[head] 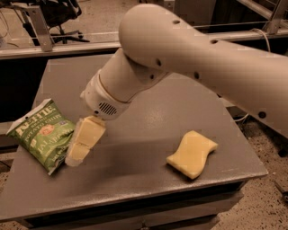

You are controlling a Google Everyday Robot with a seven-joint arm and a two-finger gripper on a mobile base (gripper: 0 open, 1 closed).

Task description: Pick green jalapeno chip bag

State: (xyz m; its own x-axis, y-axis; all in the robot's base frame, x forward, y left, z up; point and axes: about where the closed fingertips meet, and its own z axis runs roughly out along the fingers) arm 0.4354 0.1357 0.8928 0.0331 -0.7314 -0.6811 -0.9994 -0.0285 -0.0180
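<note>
The green jalapeno chip bag [42,134] lies flat on the left part of the grey table [144,170], with white lettering and a small orange-red logo facing up. My gripper [77,153] hangs from the big white arm and points down to the left. Its pale fingertips sit right at the bag's right edge, just above the table. The arm hides the back middle of the table.
A yellow wavy-edged sponge [191,153] lies on the right front part of the table. The table's front edge [135,197] is close below. A metal rail [54,48] and an office chair [58,13] stand behind the table.
</note>
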